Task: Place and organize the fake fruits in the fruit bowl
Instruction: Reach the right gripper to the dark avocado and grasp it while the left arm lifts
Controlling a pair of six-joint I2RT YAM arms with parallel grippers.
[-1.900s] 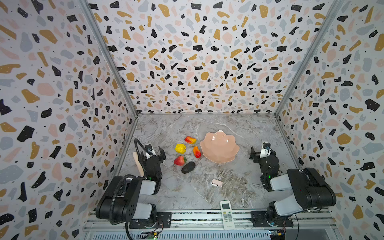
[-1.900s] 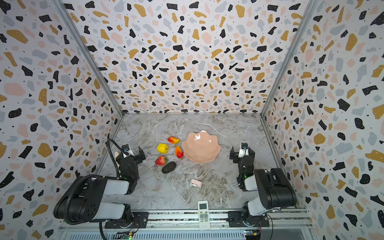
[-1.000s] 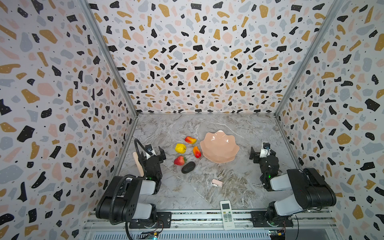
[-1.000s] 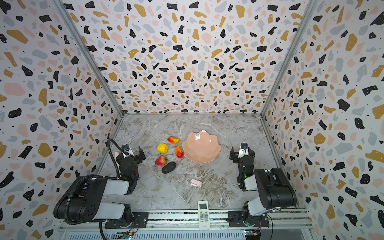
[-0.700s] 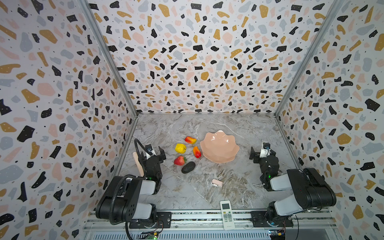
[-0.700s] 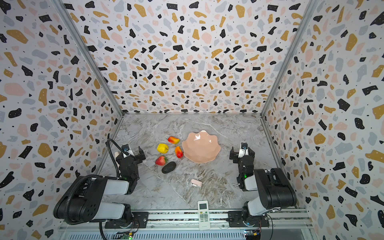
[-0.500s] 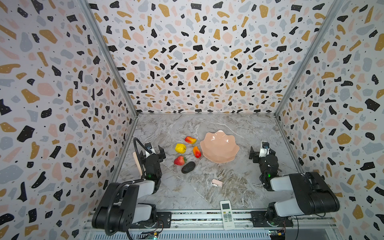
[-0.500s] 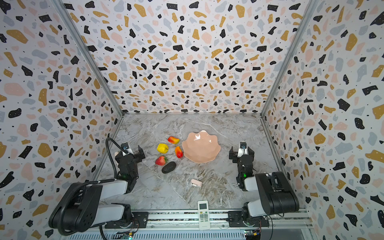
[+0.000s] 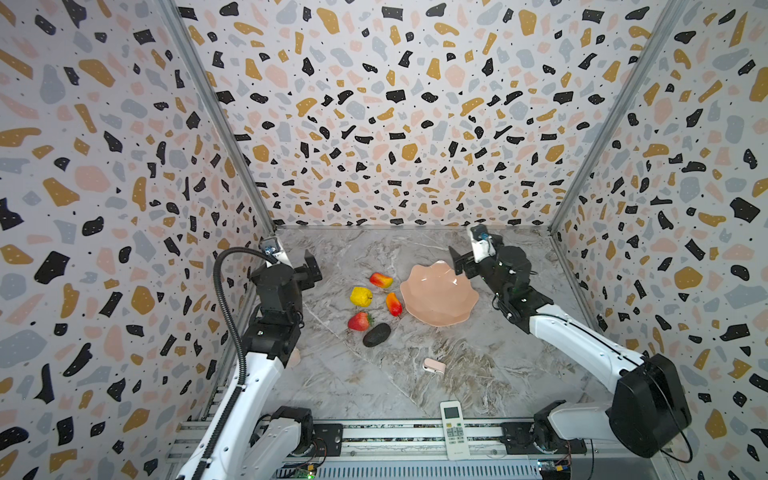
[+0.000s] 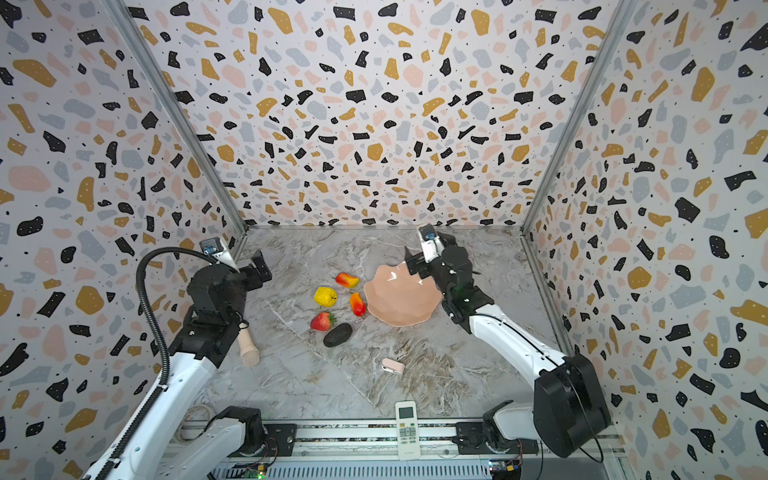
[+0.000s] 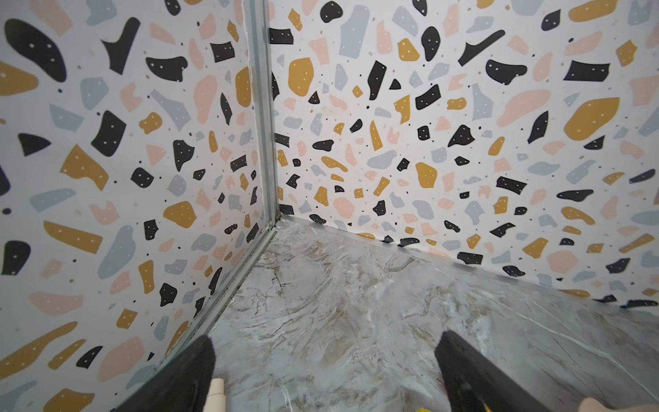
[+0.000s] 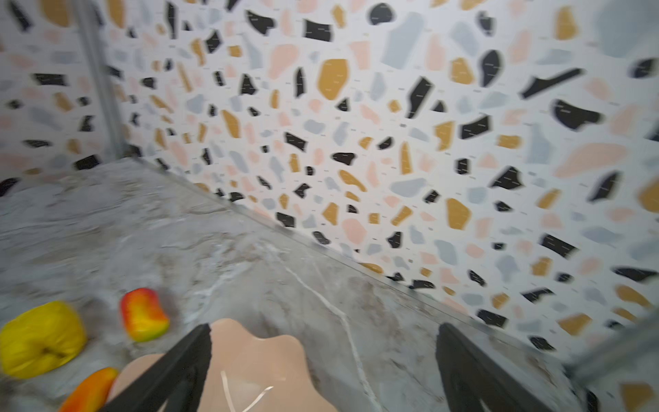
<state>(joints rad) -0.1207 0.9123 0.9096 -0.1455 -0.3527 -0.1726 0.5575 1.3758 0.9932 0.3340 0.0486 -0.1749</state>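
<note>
fruit bowl [image 9: 440, 297]: set on the surface [image 9: 374, 386].
at 9 o'clock of the bowl, on the surface: mango [image 9: 381, 279], second mango [image 9: 393, 303], yellow fruit [image 9: 360, 296], strawberry [image 9: 359, 321], avocado [image 9: 376, 335].
left claw [image 11: 322, 360]: spread wide, nothing held; at 10 o'clock of the yellow fruit.
right claw [image 12: 324, 342]: spread wide, nothing held; over the bowl rim at 1 o'clock.

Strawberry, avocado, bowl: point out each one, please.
Strawberry [image 9: 359, 321], in a top view, on its red body.
Avocado [image 9: 376, 335], in a top view, on the middle of its dark skin.
Bowl [image 9: 438, 297], in a top view, on its bare inner floor.
</note>
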